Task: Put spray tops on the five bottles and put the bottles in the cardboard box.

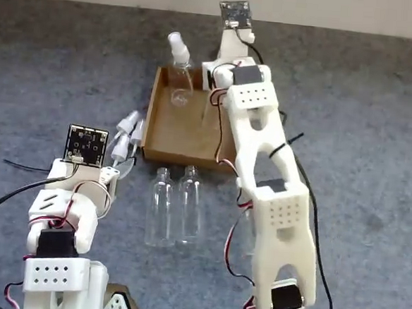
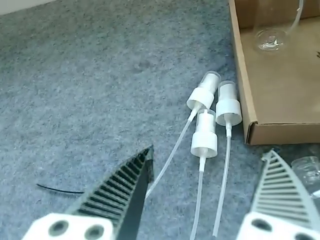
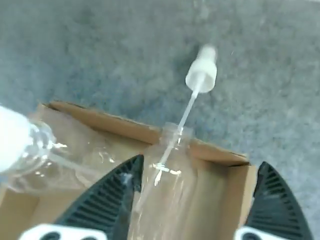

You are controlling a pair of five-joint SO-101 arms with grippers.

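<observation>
a: since the right gripper (image 3: 200,164) hangs over the box (image 1: 185,155) with its jaws spread wide, why is the bottle (image 3: 165,190) between them and not clamped?
b: my guess is the box props it, as it stands near the far wall. its top (image 3: 202,75) isn't seated. the tube runs down into the neck, but the head sits well above it. i'd say it needs pressing home.
a: anything crowding it?
b: a second bottle (image 1: 180,85) just beside it in the box, with a white top at its neck. that's tight for the jaws.
a: and the left gripper (image 2: 210,151)?
b: jaws apart too, above three loose tops (image 2: 204,135) lying on the carpet (image 2: 75,75) just beside the box's side wall, likely lined up for a pick. two bare bottles (image 1: 162,204) sit before the near wall.
</observation>
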